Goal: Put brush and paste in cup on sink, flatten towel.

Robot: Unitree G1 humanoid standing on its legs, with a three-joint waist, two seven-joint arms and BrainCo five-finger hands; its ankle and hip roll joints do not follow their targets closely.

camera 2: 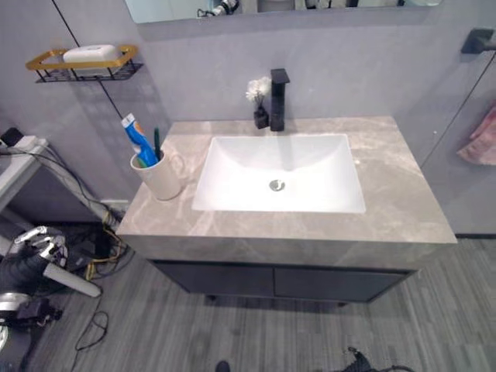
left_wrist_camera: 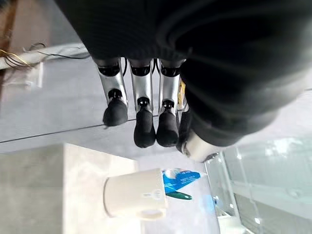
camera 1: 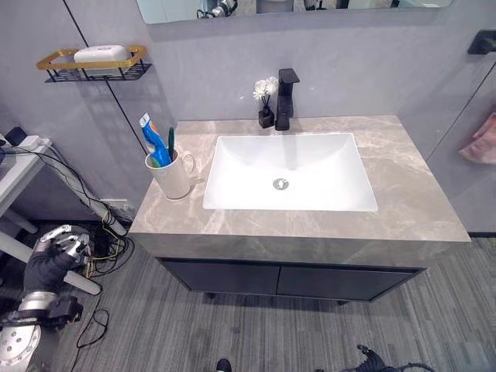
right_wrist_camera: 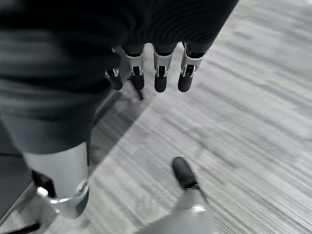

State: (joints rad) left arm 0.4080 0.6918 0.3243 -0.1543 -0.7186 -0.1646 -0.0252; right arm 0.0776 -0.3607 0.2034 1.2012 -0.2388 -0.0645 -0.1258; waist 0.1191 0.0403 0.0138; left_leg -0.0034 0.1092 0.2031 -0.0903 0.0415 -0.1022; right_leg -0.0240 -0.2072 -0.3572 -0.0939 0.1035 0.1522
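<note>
Now, cup: we see the cream ceramic mug at the worktop's left edge, holding blue toothpaste tube and green toothbrush
Left hand: fingers relaxed, empty
Right hand: fingers straight, empty

Black faucet, flowers, perhaps soap

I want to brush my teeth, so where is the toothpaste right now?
The toothpaste stands in the cup with the toothbrush, on the countertop at the robot's left of the sink.
</note>
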